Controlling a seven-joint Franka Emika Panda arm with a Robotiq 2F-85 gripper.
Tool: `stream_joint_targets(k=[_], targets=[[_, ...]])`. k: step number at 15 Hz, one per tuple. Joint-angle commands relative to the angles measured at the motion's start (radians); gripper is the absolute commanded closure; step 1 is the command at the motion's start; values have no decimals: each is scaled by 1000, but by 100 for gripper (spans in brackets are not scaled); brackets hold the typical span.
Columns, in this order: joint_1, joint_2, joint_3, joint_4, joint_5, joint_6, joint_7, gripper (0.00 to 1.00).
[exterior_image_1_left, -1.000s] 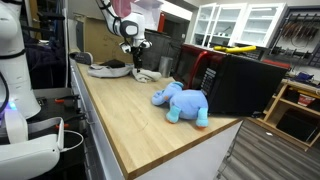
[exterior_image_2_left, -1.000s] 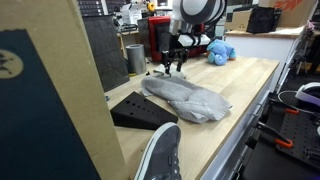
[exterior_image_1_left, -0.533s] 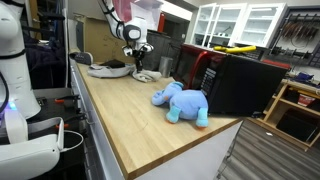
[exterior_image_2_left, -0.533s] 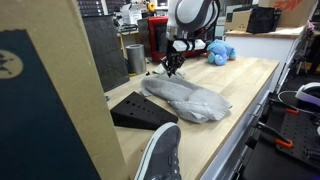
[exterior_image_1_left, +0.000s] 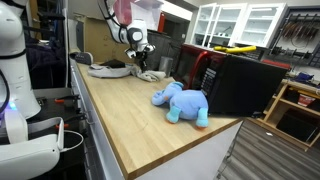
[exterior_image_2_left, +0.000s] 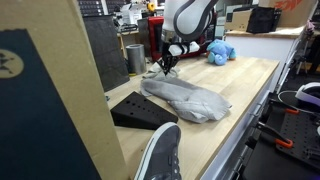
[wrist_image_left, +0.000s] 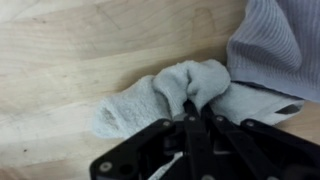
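Observation:
In the wrist view my gripper (wrist_image_left: 190, 105) is shut on a bunched fold of a small light-grey cloth (wrist_image_left: 150, 100) that lies on the wooden table (wrist_image_left: 90, 50). A larger grey knitted garment (wrist_image_left: 275, 45) lies right beside it, touching the cloth. In both exterior views the gripper (exterior_image_1_left: 143, 68) (exterior_image_2_left: 168, 66) hangs low over the far end of the table, at the end of the grey garment (exterior_image_2_left: 190, 98). A blue plush elephant (exterior_image_1_left: 182, 102) (exterior_image_2_left: 220, 52) sits further along the table, apart from the gripper.
A black box-like appliance (exterior_image_1_left: 240, 80) stands behind the elephant. A black wedge (exterior_image_2_left: 140, 110) lies next to the garment and a shoe (exterior_image_2_left: 160, 155) is close to the camera. A metal cup (exterior_image_2_left: 135, 58) stands near the gripper.
The jaws have closed onto the light-grey cloth. The arm has shifted slightly, tilting over the end of the garment.

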Motion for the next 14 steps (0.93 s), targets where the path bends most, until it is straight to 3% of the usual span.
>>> stream_joint_targets(k=[1,5,7,11,14], targets=[[46,68,-63,74,-57,65,70,98],[79,62,-117,99,-48,134,97,98],[86,35,-133,99,-34,157,102,65],[7,-105,-37,52,65,52,-30,37],[-85,-227,90,15,232,-138,-223,16]])
